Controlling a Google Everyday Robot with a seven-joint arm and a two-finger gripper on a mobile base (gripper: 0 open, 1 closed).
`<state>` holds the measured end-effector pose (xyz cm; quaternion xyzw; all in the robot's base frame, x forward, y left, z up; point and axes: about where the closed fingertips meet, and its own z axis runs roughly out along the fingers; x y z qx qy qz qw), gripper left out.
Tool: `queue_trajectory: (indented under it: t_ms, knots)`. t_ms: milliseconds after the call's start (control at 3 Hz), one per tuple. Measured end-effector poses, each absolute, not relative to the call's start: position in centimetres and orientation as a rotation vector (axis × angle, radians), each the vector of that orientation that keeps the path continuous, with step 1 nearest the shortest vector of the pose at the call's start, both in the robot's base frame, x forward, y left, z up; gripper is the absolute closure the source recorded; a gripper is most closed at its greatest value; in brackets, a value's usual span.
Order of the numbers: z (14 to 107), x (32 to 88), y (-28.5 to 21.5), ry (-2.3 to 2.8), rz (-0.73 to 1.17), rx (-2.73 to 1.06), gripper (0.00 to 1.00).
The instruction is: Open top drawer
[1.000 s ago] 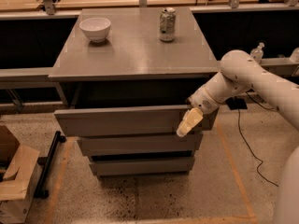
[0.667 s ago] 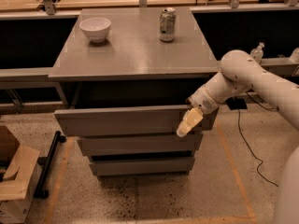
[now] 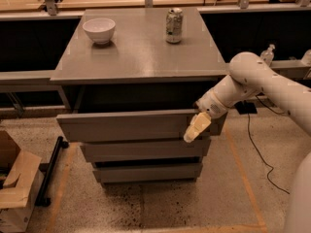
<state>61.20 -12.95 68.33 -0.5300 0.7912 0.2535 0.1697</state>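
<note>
The top drawer point(image 3: 126, 125) is the widest grey front under the grey cabinet top point(image 3: 141, 52). It stands pulled out, with a dark gap behind its upper edge. Below it sit the mid-width drawer front point(image 3: 143, 149) and the narrowest drawer front point(image 3: 146, 172), both less far out. My gripper point(image 3: 194, 128) is at the top drawer's right end, its pale fingers hanging over the upper edge of the front. My white arm comes in from the right.
A white bowl point(image 3: 99, 29) and a drink can point(image 3: 174, 25) stand on the cabinet top. A cardboard box point(image 3: 14, 188) and a black bar point(image 3: 51, 171) lie on the floor at the left. A black cable point(image 3: 255, 144) runs on the floor at the right.
</note>
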Motion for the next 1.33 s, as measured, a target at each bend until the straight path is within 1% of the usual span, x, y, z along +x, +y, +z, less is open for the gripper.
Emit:
queue_trajectory:
  t_ms: [333, 667, 1000, 1333]
  knots:
    - [68.33, 61.20, -12.95, 2.248, 0.721, -1.506, 0.18]
    - [68.53, 61.20, -12.94, 2.248, 0.720, -1.506, 0.41]
    - [69.15, 61.21, -12.93, 2.248, 0.720, -1.507, 0.44]
    - [69.20, 61.22, -12.91, 2.247, 0.719, -1.508, 0.14]
